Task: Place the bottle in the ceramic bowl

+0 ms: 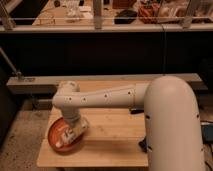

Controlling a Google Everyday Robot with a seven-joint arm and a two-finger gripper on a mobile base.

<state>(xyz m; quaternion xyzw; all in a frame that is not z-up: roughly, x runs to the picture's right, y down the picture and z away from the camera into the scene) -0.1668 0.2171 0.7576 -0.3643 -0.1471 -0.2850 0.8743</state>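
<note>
Bottle and pincer low over ceramic bowl.

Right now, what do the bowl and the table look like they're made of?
The ceramic bowl looks like matte terracotta: orange-red, no gloss. The table looks like pale wood, with faint plank lines. The end effector sits over the bowl, beside the whitish bottle, probably plastic.

bottle: blurred, outline merges with end effector over ceramic bowl
desk: right part hidden behind arm
</note>
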